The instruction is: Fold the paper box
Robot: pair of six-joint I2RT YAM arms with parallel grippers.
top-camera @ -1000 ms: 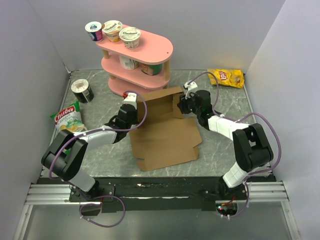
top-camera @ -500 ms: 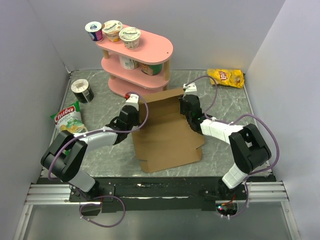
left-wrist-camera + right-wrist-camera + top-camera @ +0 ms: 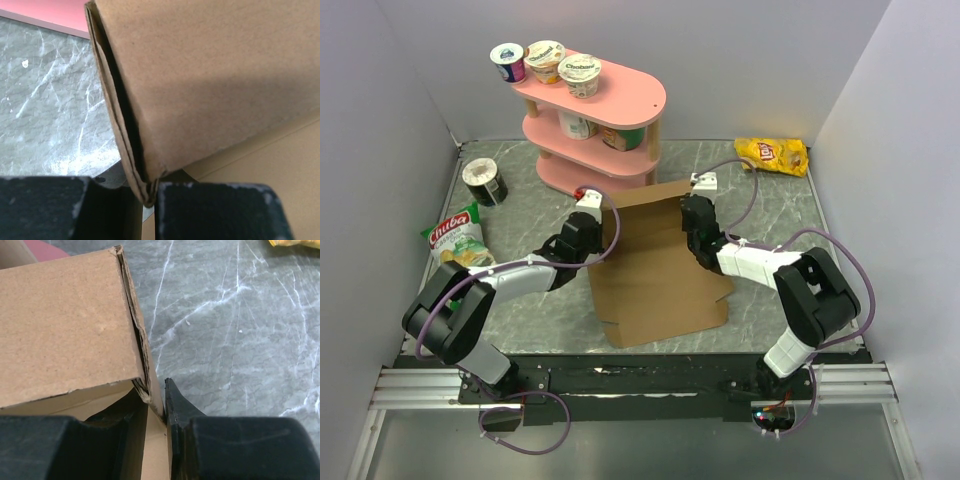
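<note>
Top external view shows the paper box [image 3: 660, 285] on the counter [image 3: 520, 300], far flap raised; left hand [image 3: 594, 232] clamped on its left edge, right hand [image 3: 690, 214] clamped on its right edge.

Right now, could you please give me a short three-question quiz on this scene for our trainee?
1. True or false: the yellow chip bag lies on the pink shelf.
2. What does the left gripper pinch? A the cardboard box, B a cup, C nothing.
3. How many cups stand on the shelf's top tier?
Key: 1 false, the bag lies on the table; 2 A; 3 three.
</note>
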